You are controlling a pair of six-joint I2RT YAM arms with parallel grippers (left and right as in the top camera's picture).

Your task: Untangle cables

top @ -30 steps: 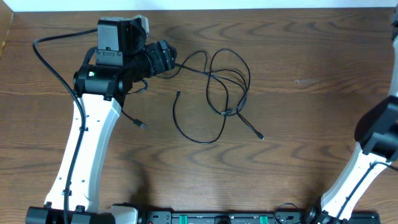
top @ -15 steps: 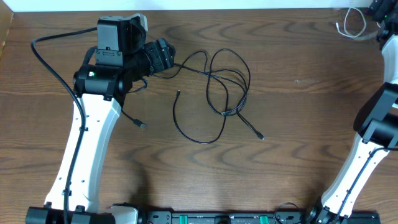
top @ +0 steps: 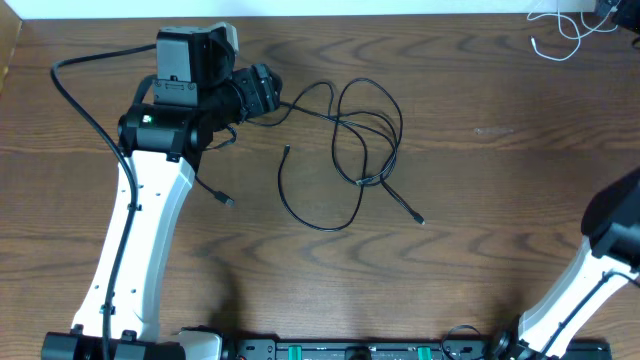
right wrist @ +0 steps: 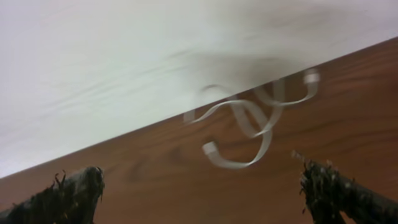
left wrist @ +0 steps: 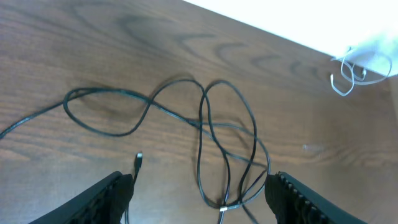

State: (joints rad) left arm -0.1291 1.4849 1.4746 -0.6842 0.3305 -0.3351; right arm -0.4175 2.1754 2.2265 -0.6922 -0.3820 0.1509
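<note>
The black cable (top: 318,228) lies in loose crossing loops on the middle of the wooden table, one plug end (top: 287,150) pointing up-left. My left gripper (top: 262,92) stands open just left of the loops; in its wrist view the black cable (left wrist: 201,134) runs on the table between and beyond the fingers (left wrist: 106,199), not gripped. The white cable (top: 556,33) lies curled at the far right edge, apart from the black one. My right gripper (right wrist: 202,199) is open above the white cable (right wrist: 252,121), holding nothing.
The left arm's thick black wire (top: 75,95) loops out to the left of the arm, and a black cable end with a plug (top: 226,201) lies on the table beside the arm. The table's far edge (top: 400,14) meets a white surface. The right arm (top: 610,230) rises along the right side.
The right gripper has opened and let go of the white cable, which now lies at the far right edge. The right arm swung away to the far right. The left arm and black cable stayed put.
</note>
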